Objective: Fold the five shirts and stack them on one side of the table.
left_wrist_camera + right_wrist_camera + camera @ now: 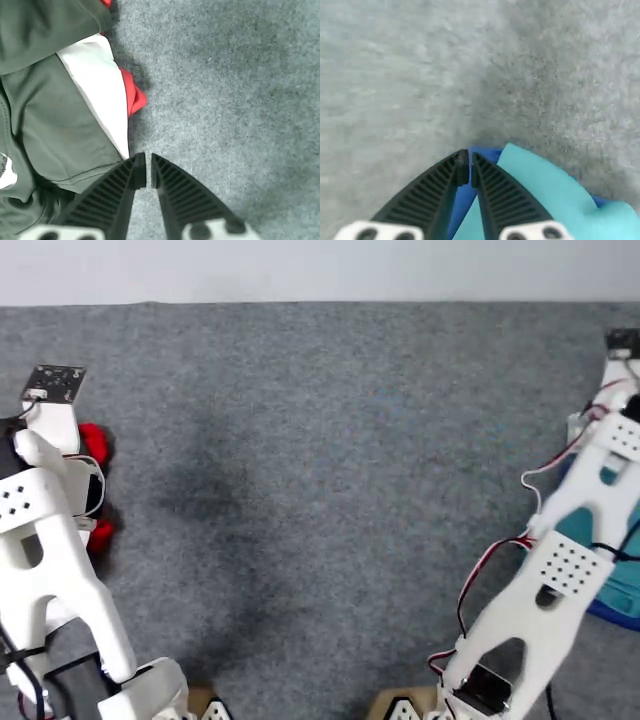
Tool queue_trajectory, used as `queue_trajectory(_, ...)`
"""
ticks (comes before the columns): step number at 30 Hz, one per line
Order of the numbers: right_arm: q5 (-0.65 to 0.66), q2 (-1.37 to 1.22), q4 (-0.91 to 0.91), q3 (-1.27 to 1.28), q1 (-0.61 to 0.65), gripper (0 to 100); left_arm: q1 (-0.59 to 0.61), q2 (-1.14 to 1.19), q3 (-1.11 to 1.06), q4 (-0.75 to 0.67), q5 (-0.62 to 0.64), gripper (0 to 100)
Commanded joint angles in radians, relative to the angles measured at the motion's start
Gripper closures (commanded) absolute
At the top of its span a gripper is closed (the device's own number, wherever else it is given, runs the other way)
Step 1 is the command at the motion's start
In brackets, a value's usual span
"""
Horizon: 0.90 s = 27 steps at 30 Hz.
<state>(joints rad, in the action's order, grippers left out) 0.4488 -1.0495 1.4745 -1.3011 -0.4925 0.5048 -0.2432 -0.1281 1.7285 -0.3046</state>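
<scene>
**Q:** L claw status?
**A:** Closed to a thin slit, nothing held. Tips are over the grey mat, just beside a shirt heap.

**Q:** Heap contents?
**A:** Dark green shirt, crumpled. White shirt against it at the heap's edge. Red shirt pokes out from under the white one. In the high view the heap is at the mat's left side, mostly under the L arm, with red showing beside it.

**Q:** R claw?
**A:** Same config: fingers almost touching, no cloth seen btwn them. Tips are at the edge of a blue shirt. Contact: can't tell.

**Q:** Other items, R side?
**A:** Teal shirt lies over the blue one. In the high view both are at the mat's right side, partly under the R arm.

**Q:** Fold status?
**A:** None visibly folded. Two loose heaps, well apart, mat centre btwn them.
</scene>
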Motion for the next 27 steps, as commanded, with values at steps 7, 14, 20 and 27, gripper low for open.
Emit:
queue_trajectory(7,-0.063,0.108,0.325,-0.351,0.105,99.0,-0.021,-0.143,0.007,0.023,0.000,97)
queue_trajectory(14,-0.089,0.232,0.328,-0.071,0.102,99.0,0.055,-0.130,-0.001,-0.020,-0.051,92)
queue_trajectory(20,-0.089,0.542,0.325,0.488,0.137,99.0,0.170,0.048,0.008,-0.055,-0.098,85)
queue_trajectory(27,-0.094,0.826,0.321,0.942,0.150,99.0,0.285,0.331,0.028,-0.160,-0.242,83)
